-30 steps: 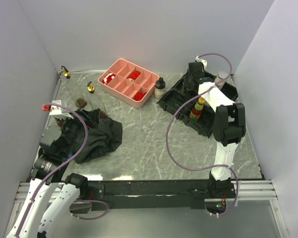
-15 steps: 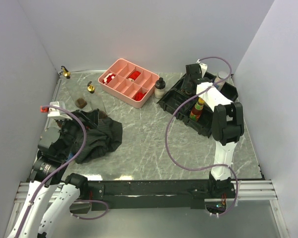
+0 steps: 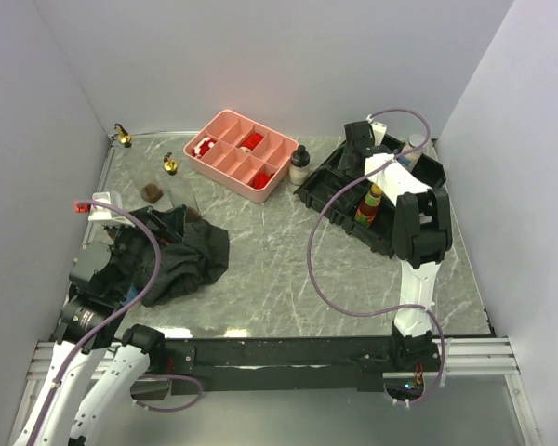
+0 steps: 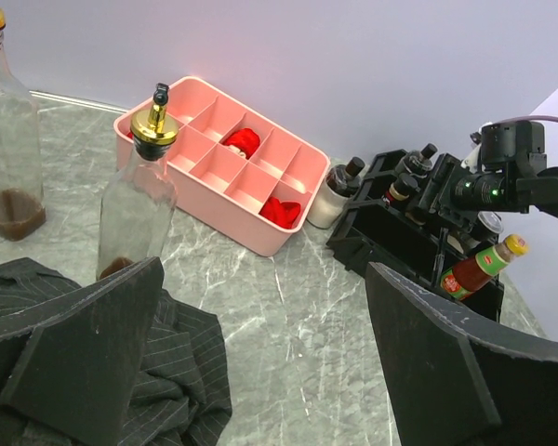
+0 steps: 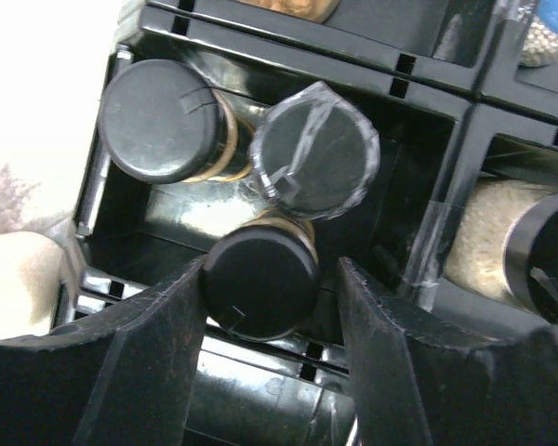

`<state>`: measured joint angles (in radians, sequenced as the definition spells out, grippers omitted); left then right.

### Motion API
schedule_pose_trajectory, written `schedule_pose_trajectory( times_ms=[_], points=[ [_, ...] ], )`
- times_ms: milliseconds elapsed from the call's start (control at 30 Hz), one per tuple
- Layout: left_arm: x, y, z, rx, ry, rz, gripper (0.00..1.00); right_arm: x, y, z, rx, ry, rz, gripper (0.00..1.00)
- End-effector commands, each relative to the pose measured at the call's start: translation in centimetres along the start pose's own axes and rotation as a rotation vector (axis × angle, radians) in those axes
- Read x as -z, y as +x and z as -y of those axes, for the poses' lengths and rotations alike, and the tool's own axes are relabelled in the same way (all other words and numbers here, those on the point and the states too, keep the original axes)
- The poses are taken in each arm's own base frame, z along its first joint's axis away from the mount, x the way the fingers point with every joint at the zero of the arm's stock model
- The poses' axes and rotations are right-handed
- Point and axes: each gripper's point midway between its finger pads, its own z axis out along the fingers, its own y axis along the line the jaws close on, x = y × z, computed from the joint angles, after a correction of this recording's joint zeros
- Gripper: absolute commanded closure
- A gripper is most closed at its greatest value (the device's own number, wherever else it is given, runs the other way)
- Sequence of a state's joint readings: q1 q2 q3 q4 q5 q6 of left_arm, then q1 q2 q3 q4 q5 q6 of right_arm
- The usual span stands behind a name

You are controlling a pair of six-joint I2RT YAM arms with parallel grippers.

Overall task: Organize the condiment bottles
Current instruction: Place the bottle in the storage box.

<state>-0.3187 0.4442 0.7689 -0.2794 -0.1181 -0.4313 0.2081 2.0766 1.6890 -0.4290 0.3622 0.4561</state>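
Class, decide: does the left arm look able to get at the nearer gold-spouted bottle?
Probably yes: the open left gripper faces the gold-spouted bottle, with only the low black cloth in front of it.

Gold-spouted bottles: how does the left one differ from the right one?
Left bottle holds a thick brown layer; right bottle only a trace. Right bottle stands nearer the pink tray, at the black cloth's edge; left bottle farther from the tray. Both are upright clear glass.
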Motion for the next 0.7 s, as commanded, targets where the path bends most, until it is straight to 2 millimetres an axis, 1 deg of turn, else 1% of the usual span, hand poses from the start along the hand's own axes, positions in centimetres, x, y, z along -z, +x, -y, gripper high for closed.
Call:
schedule_pose_trajectory(
  times_ms=[0,67,100,133,167,200,233,267,300,333,367,433,467,533,567,600,667],
  points=[
    [0.4,-1.2,0.6,0.001,0.021,0.04,0.04,3.6,-4.2,-0.2,-0.022,-0.011,0.1,0.28],
    [0.4,-1.3,0.6,0.001,0.024,0.044,0.04,4.8,-4.8,-0.2,-0.016,-0.039,0.114,0.21],
    [0.4,-1.3,0.6,0.001,0.023,0.044,0.03,5.2,-4.9,-0.3,-0.012,-0.055,0.119,0.15],
    [0.4,-1.3,0.6,0.001,0.023,0.042,0.04,5.7,-4.9,-0.6,-0.005,-0.081,0.116,0.12],
    [0.4,-1.3,0.6,0.003,0.023,0.044,0.03,6.6,-5.4,-0.7,0.005,-0.095,0.128,0.1],
    [0.3,-1.3,0.6,0.001,0.024,0.04,0.04,7.1,-5.7,-0.8,0.01,-0.105,0.133,0.06],
    [0.3,-1.2,0.6,-0.001,0.024,0.039,0.03,7.6,-5.9,-0.9,0.016,-0.113,0.137,0.05],
    [0.3,-1.3,0.6,0.001,0.024,0.039,0.04,8.6,-6.5,-1.0,0.019,-0.121,0.151,0.04],
    [0.3,-1.3,0.6,-0.001,0.024,0.039,0.04,9.1,-6.7,-1.1,0.022,-0.129,0.155,0.01],
    [0.2,-1.2,0.6,-0.001,0.021,0.037,0.04,9.6,-7.1,-1.2,0.021,-0.14,0.161,0.0],
    [0.2,-1.2,0.6,-0.001,0.022,0.036,0.04,10.6,-7.7,-1.7,0.023,-0.18,0.172,0.0],
    [0.3,-1.2,0.6,0.001,0.02,0.039,0.04,11.8,-8.3,-2.8,0.046,-0.242,0.191,0.0],
    [0.3,-1.2,0.6,0.0,0.021,0.037,0.04,12.7,-8.7,-4.0,0.078,-0.293,0.21,0.0],
    [0.3,-1.2,0.5,0.001,0.019,0.039,0.04,13.3,-8.7,-5.3,0.145,-0.332,0.218,0.0],
    [0.3,-1.3,0.6,-0.001,0.019,0.041,0.04,13.5,-9.2,-6.2,0.163,-0.349,0.23,0.0],
    [0.3,-1.3,0.6,-0.001,0.019,0.041,0.04,14.0,-8.9,-7.4,0.19,-0.372,0.229,0.0],
    [0.2,-1.1,0.5,-0.003,0.019,0.036,0.03,14.1,-9.1,-8.9,0.237,-0.402,0.242,0.0]
  ],
)
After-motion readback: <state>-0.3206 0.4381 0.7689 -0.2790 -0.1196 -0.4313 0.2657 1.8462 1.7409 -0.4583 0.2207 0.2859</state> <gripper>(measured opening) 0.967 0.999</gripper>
